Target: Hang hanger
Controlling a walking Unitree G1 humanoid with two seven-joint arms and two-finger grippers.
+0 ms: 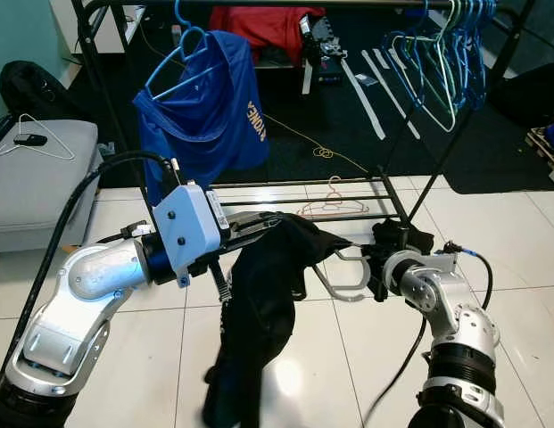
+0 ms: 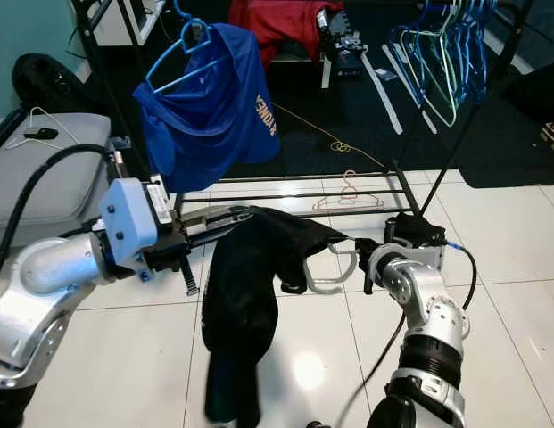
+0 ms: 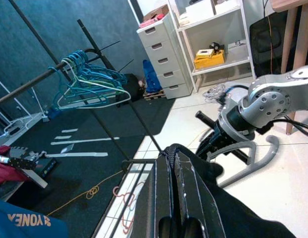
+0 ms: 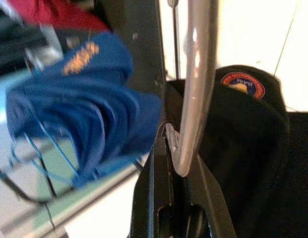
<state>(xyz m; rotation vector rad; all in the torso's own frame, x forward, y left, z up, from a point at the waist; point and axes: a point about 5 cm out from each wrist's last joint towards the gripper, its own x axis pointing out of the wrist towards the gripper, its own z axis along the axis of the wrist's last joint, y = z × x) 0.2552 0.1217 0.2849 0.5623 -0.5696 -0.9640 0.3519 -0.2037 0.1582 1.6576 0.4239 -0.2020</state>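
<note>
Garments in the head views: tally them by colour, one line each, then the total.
Blue: 1, the blue shirt on a blue hanger on the rail.
Black: 1, the black garment held between the left gripper and the right gripper, on a grey hanger.
Red: 1, the red cloth behind the rack.
Total: 3

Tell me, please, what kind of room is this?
Probably a laundry or clothes-storage corner of a home: a black garment rack stands on white tiled floor, with a blue shirt and empty blue hangers hanging from it. A white drawer unit stands nearby.
</note>
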